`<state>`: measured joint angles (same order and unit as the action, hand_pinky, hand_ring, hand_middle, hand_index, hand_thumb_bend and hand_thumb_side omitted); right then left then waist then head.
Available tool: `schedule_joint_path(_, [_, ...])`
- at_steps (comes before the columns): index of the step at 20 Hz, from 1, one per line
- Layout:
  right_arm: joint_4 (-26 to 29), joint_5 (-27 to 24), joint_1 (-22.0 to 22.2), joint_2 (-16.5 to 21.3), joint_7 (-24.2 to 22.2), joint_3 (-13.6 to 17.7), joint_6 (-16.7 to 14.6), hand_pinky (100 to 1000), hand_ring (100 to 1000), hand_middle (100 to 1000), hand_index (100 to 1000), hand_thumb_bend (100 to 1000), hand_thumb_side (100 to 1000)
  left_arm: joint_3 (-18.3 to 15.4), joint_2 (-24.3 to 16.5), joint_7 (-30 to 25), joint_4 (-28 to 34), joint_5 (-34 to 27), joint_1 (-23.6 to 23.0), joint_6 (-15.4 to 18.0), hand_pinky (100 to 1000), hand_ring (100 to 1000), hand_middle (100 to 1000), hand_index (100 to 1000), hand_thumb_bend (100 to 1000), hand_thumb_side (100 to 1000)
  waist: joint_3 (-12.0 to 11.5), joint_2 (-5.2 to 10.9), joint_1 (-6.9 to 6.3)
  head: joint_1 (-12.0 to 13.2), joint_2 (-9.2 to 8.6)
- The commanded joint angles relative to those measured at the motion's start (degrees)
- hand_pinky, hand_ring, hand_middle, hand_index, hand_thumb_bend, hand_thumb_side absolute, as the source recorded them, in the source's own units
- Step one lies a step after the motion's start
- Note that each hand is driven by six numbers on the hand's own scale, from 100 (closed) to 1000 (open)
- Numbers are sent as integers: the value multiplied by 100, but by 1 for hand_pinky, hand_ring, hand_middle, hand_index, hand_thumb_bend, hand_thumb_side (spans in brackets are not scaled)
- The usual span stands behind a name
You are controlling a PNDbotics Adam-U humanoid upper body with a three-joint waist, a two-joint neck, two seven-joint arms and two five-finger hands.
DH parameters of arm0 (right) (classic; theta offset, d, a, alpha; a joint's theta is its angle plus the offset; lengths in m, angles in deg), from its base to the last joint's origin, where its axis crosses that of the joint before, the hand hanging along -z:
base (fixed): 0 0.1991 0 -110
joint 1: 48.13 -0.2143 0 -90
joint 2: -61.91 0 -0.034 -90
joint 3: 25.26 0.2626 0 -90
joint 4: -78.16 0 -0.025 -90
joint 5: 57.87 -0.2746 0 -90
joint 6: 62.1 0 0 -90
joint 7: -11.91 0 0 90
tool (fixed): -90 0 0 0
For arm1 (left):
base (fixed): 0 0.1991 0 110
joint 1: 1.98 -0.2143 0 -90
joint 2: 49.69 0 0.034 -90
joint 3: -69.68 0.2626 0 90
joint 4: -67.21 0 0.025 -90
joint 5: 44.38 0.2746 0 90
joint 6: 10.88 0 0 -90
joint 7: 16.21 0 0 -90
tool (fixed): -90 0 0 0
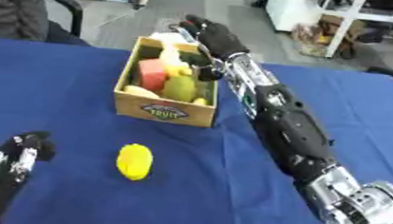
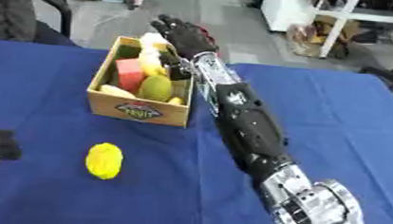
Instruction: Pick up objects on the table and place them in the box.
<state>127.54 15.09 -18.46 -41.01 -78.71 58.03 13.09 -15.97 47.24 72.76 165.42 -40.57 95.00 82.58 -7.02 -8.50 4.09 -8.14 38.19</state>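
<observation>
A cardboard fruit box (image 1: 165,111) stands on the blue table toward the far side. Inside it lie a red block (image 1: 152,73), a yellow-green fruit (image 1: 180,88), a pale yellow piece (image 1: 171,53) and other yellow pieces. My right arm stretches from the lower right across the box's right wall. My right hand (image 1: 213,37) hovers over the box's far right corner, fingers straight and holding nothing. One yellow oval fruit (image 1: 134,161) lies on the cloth in front of the box. My left hand (image 1: 19,156) hovers at the lower left, fingers up and relaxed.
The blue cloth (image 1: 76,89) covers the whole table. Beyond its far edge sit a person in dark clothes on a chair (image 1: 21,11) at the upper left and a white shelf unit (image 1: 320,15) at the upper right.
</observation>
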Motion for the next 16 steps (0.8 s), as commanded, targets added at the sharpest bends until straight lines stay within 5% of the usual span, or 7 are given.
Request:
schedule_joint_path(1, [869, -955, 232, 402, -482, -431, -659, 820, 872, 870, 960, 100, 185, -46, -46, 20, 82, 6, 11, 15, 660, 610, 563, 742, 100, 725, 30, 81, -91, 44, -16])
schedule_joint_path(2, [1192, -1290, 409, 507, -772, -619, -849, 808, 860, 849, 951, 100, 119, -52, -54, 27, 83, 10, 8, 14, 660, 610, 563, 742, 100, 725, 41, 74, -86, 59, -11])
schedule_joint_path(3, [1520, -1631, 599, 612, -1123, -818, -1027, 800, 851, 840, 943, 100, 198, -60, -62, 35, 85, 14, 6, 14, 660, 610, 563, 742, 100, 725, 55, 68, -82, 73, -4])
schedule_joint_path(5, [2023, -2248, 887, 749, -1830, -1156, -1237, 781, 834, 818, 933, 100, 200, -72, -74, 49, 88, 20, 3, 13, 660, 610, 562, 742, 100, 724, 72, 61, -76, 82, 5])
schedule_joint_path(9, [2449, -3134, 1163, 696, -3104, -1705, -1358, 778, 842, 833, 947, 100, 392, -67, -73, 50, 92, 22, 9, 12, 660, 609, 563, 742, 100, 724, 94, 54, -84, 79, 12])
schedule_joint_path(12, [2247, -3253, 1193, 434, -3584, -1890, -1338, 787, 860, 867, 973, 100, 466, -64, -65, 45, 98, 18, 29, 13, 660, 609, 563, 742, 100, 721, 92, 43, -110, 60, -6])
schedule_joint_path(16, [1711, -2724, 1175, -57, -3535, -1933, -1430, 812, 897, 923, 996, 100, 483, -58, -60, 39, 101, 10, 53, 10, 660, 609, 563, 742, 100, 721, 88, 20, -148, 34, -31])
